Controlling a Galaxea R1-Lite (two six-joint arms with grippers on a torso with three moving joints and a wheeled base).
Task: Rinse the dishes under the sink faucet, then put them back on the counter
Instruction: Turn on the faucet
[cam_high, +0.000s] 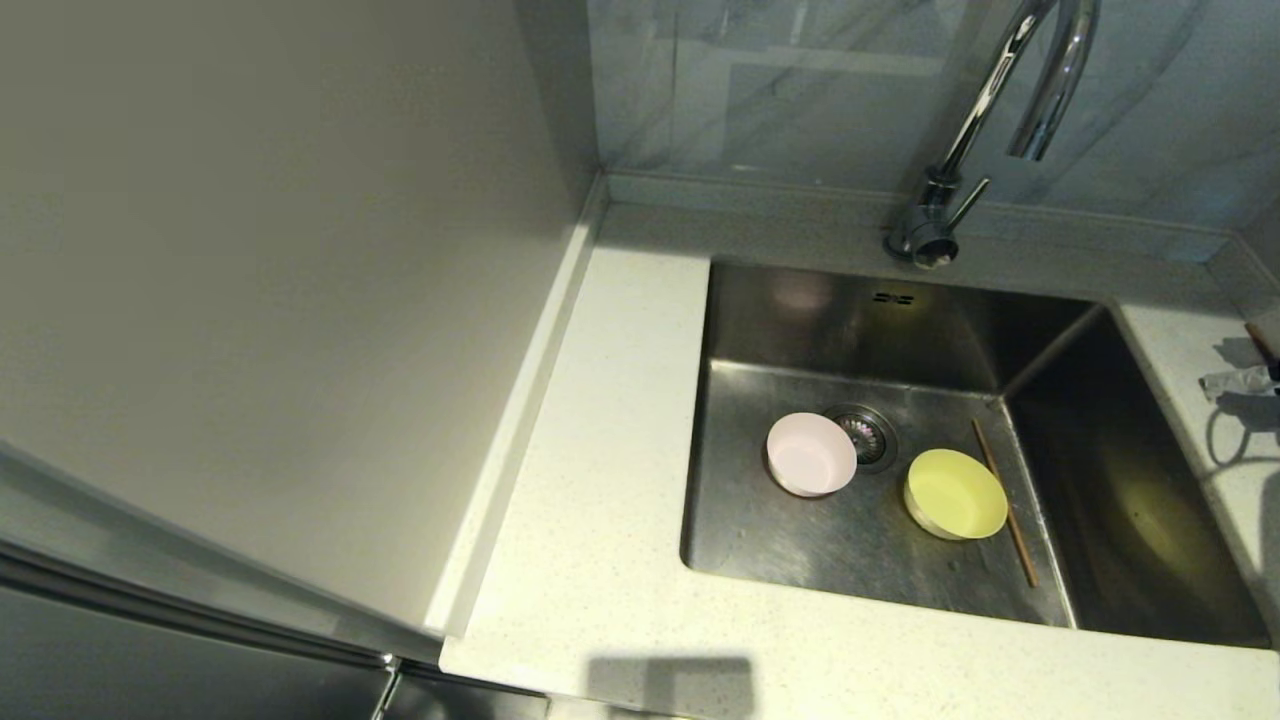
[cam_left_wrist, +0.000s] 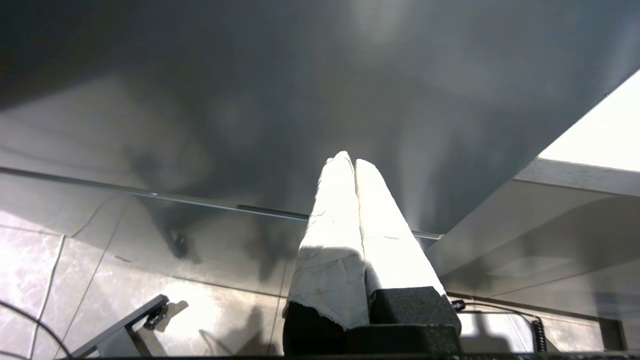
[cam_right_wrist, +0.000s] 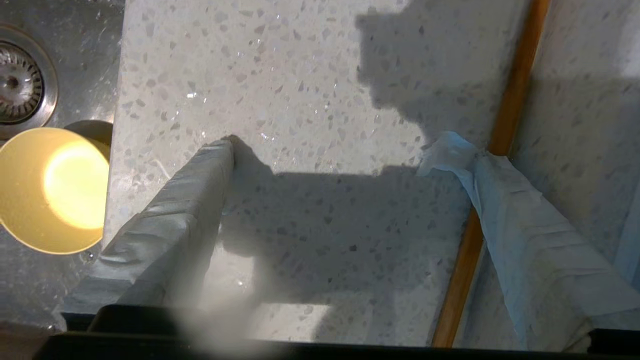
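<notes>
Head view: sink (cam_high: 1130, 500) and bowls carry unreadable markings.

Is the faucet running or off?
Off. No water falls from the faucet spout, and no stream reaches the sink floor, where the pink bowl and yellow bowl sit.

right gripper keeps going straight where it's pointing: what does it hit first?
Most likely the speckled counter right of the sink: the open right gripper points down at it, a wooden chopstick under one fingertip. Depth unclear.
</notes>
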